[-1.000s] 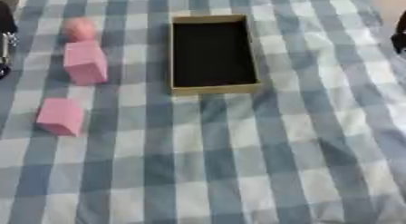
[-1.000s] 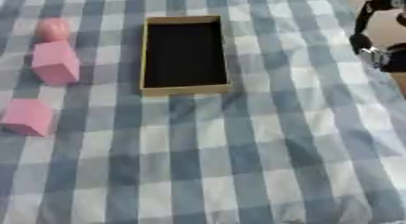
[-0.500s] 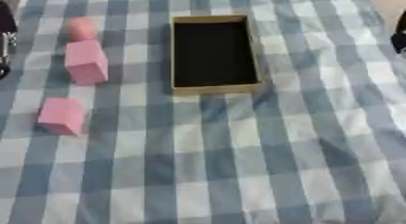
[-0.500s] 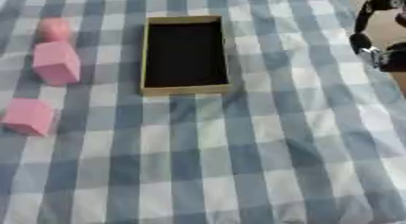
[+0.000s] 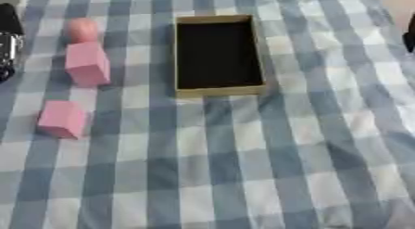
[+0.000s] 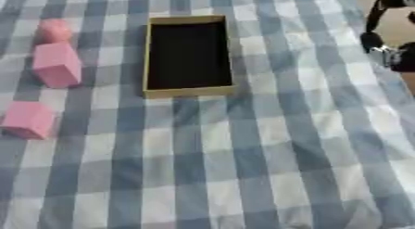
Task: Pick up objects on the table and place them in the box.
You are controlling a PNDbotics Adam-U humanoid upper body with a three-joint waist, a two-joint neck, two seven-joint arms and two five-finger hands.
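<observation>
In your left eye view, 3 pink pieces lie left of the box (image 5: 217,90): a ball (image 5: 81,30) farthest, a block (image 5: 87,64) touching it, a cube (image 5: 61,119) nearest. Your left hand (image 5: 8,42) shows at the left edge; you cannot tell its fingers. In your right eye view, your right hand (image 6: 391,35) hangs at the right edge, fingers unclear, holding nothing visible.

Homely tabletop, blue checked cloth (image 5: 243,154) (nothing else of the room)

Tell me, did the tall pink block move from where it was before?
No. The tall pink block sits at the same spot left of the box, between the round pink piece and the small pink block.
</observation>
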